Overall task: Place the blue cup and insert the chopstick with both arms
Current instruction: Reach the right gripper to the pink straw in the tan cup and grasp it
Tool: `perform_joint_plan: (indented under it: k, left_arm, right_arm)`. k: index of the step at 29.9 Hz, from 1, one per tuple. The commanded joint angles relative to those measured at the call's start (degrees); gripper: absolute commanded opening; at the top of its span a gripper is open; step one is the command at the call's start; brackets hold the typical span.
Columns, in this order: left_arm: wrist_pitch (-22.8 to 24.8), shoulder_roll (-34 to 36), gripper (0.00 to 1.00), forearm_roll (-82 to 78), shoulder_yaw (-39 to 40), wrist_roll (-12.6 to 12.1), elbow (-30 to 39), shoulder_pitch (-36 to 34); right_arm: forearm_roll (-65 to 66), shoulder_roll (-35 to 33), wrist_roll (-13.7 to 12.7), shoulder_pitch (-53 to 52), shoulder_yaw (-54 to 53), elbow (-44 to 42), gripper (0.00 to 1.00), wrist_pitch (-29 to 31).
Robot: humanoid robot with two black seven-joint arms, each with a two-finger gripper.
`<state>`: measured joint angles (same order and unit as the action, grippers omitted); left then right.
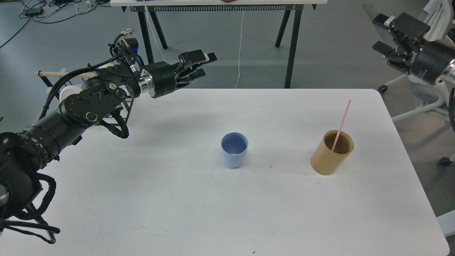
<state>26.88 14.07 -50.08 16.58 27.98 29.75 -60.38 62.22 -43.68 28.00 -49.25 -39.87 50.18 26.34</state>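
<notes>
The blue cup stands upright and empty near the middle of the white table. The pink chopstick leans in the tan wooden holder at the right of the table. My left gripper is open and empty, raised above the table's far left edge, well up and left of the cup. My right gripper is at the upper right, off the table, far above the holder; its fingers look parted and hold nothing.
A wire rack with a pale wooden rod and white mugs sits behind my left arm. A black-legged table stands behind. The white table's right edge runs near the holder.
</notes>
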Motion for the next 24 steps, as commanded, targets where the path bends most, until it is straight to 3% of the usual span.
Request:
perform_joint_plan:
  k: [1,6,11,18,21,24]
  left_arm:
    - [0.02,-0.01,0.84,7.70,0.47,0.02,0.74,0.79]
    - [0.10,0.08,0.84,13.77,0.47,0.02,1.72,1.40]
    - [0.10,-0.10,0.85,14.40,0.47,0.02,1.80,1.58]
    - [0.10,-0.71,0.86,14.40,0.38,0.02,1.80,2.46]
    - [0.10,-0.54,0.87,14.40,0.38,0.02,1.80,2.54]
    - [0.02,-0.19,0.87,14.31,0.38,0.02,1.80,3.60]
  right_arm:
    - [13.34,-0.79,0.00,0.39,3.82,5.00,0.99,-10.05]
    - [17.06,-2.29,0.00,0.65,14.35,5.54,0.99,-25.87]
    - [16.71,-1.59,0.00,2.66,24.12,4.58,0.99,-36.61]
    - [16.62,2.81,0.00,9.00,24.31,4.31,0.96,-39.79]
    - [16.62,3.33,0.00,10.14,24.40,3.78,0.92,-40.05]
    - [16.71,5.26,0.00,10.23,24.57,3.70,0.81,-40.67]
